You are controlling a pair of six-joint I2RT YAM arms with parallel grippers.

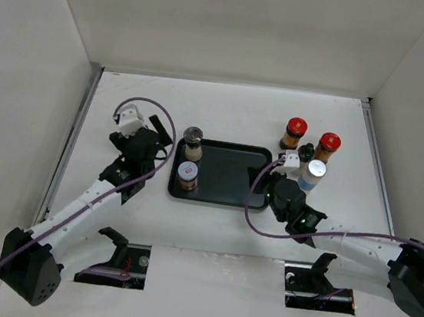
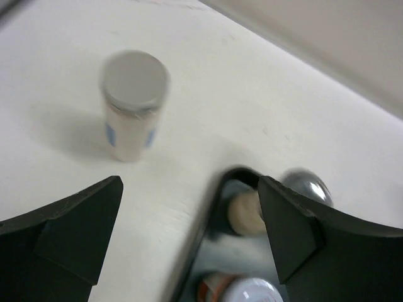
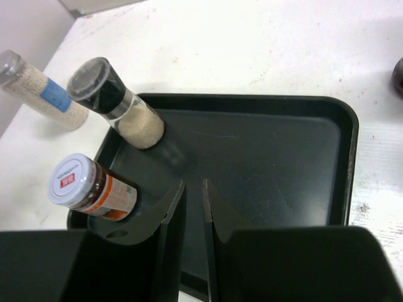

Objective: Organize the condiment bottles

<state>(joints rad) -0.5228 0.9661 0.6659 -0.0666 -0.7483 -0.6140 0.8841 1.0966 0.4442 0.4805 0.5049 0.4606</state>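
Left gripper [image 2: 189, 189]: released, jaws spread wide, nothing between them. It hangs well above the bench [image 1: 226, 106], just off the left end of the black tray [image 1: 229, 176]. The left wrist view is blurred.

- Silver-capped jar [image 2: 134, 104], pale fill with a blue label band, stands upright on the bench outside the tray, ahead of my left gripper and apart from both fingers.

Right gripper [image 3: 193, 185]: clenched to a thin slit, empty. It is poised above the right part of the tray floor.

In the tray, both against its left end:
- Beige-filled bottle [image 3: 119, 104] with a dark cap, in the far left corner.
- Red-labelled jar [image 3: 88, 189] with a white cap and brown body, just beside it on the near side.

The rest of the tray floor is bare.

On the bench, right of the tray, in a close cluster:
- Two brown bottles with red caps, one at the far left of the group [image 1: 295, 132] and one to its right [image 1: 327, 146].
- Black-capped bottle [image 1: 306, 151] between and just in front of those.
- White-capped bottle [image 1: 312, 175] nearest my right arm.

All four are upright. I cannot tell whether they touch.
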